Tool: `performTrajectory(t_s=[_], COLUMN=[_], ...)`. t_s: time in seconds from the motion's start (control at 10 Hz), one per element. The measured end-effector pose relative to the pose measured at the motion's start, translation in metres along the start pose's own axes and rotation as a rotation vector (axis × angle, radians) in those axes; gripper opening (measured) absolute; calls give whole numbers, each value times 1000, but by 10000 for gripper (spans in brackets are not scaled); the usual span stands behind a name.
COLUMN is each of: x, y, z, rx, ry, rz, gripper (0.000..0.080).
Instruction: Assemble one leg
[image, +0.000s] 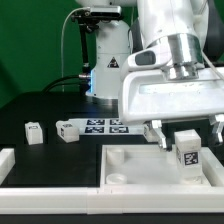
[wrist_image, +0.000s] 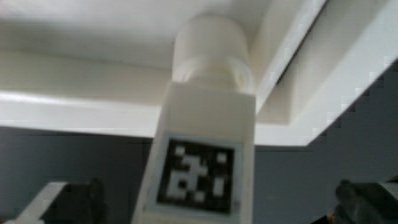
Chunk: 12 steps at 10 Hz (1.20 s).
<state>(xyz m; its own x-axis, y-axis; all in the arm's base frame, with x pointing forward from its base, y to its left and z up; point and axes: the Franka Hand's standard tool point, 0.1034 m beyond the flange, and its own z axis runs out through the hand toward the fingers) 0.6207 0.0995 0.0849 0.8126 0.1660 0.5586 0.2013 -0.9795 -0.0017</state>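
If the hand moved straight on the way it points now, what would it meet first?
Probably the leg, upright inside the open hand, then the plate below; depth is unclear.

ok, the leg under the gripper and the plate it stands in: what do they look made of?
Leg: likely matte white plastic; smooth, even colour, no grain, rounded edges. Its tag looks like a printed paper sticker. Plate: seemingly the same matte white plastic; soft highlights, raised rim. Moulded or 3D-printed: too blurred to tell.
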Motion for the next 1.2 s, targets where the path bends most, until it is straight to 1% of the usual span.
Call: performTrajectory(t_s=[0.1,0.2,0.3,0.4,0.6,0.7,0.8,0.9,1.0,1.2], x=[0,3,-5,-4,-3,-7,-3,-7,0,1], y=[1,7,8,9,8,6,5,1,2,3], z=[-1,-1,5,8,9,7,9,7,11,14], rx=[6,1,14,29,64,88,102,121,123,121], ry=[-48,-44,-131,-218,-385,-501,-554,-647,-642,-629], rz=[6,12,16,19,22,23,24,26,25,26], gripper=[649,649,649,649,649,649,649,649,649,649])
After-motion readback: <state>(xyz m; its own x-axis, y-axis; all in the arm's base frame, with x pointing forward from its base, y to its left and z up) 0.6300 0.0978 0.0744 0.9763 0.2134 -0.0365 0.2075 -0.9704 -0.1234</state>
